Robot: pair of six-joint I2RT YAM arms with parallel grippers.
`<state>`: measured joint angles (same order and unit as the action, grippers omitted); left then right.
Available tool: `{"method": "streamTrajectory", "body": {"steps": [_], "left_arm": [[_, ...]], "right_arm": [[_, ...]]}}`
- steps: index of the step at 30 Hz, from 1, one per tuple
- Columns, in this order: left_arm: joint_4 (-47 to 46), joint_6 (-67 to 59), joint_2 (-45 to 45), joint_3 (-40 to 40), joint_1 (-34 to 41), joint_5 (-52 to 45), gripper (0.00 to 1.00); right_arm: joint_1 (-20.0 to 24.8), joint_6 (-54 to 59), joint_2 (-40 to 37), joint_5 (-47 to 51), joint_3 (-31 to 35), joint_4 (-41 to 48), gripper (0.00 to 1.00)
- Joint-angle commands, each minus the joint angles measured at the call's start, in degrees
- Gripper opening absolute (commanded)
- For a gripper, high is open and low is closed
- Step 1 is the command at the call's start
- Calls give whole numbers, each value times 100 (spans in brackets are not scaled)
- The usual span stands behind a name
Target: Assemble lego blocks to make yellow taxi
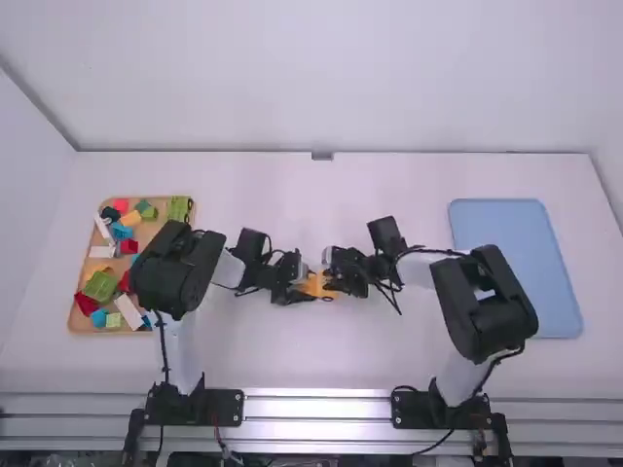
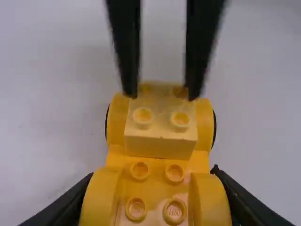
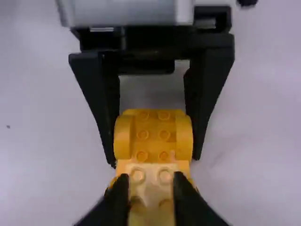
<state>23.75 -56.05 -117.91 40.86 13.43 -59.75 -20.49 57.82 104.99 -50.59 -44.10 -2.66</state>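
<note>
One white table [image 1: 263, 365], and here are two arms nose to nose across its middle! Blue tray [image 1: 516, 226] off right, wooden tray [image 1: 86, 329] of bricks off left. The left gripper [image 1: 304, 285] has the yellow car base [image 2: 156, 181] clamped by its sides, mid-table; the right gripper [image 1: 334, 276] is opening just above the paler yellow block [image 2: 161, 147], right there on top of the base!

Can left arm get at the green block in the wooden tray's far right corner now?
Probably not: its tool is clamped on the yellow car base, so it would likely have to let go first. The green block itself looks uncovered.
</note>
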Motion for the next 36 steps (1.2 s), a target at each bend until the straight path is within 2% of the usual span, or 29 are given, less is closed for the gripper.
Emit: {"method": "streamTrajectory", "body": {"steps": [1, 2, 3, 8, 15, 16, 17, 18, 20, 27, 33, 36], "left_arm": [[-9, 122, -125, -20, -68, 197, 27], [33, 173, -125, -24, -66, 197, 27], [55, 188, -125, -28, -68, 199, 27], [260, 267, -125, -20, -66, 238, 32], [573, 264, -125, -26, -68, 221, 39], [573, 262, -125, -26, -68, 219, 44], [568, 264, -125, -26, -68, 219, 54], [568, 264, -125, -26, -68, 219, 54], [570, 262, -125, -26, -68, 157, 100], [848, 581, 284, -70, -426, -887, 99], [470, 2527, 1510, -66, -1434, -977, 99], [-57, 2669, 2124, -59, -1895, -962, 99]], "right_arm": [[155, 457, -101, -933, -192, -57, 51], [234, 452, -181, -1040, -310, -57, 92], [245, 448, -195, -1051, -328, -52, 98], [566, -168, -474, -1110, -807, 0, 98], [599, -514, -487, -1113, -960, 7, 98], [546, -490, -487, -1108, -957, 31, 98], [501, -494, -487, -1110, -957, 26, 98], [501, -494, -487, -1110, -957, 26, 98], [435, -533, -487, -1102, -955, -22, 98], [374, -660, -492, -1110, -957, -260, 98], [516, -1467, -492, -1113, -957, -765, 98], [505, -1478, -492, -1110, -957, -925, 98]]}}
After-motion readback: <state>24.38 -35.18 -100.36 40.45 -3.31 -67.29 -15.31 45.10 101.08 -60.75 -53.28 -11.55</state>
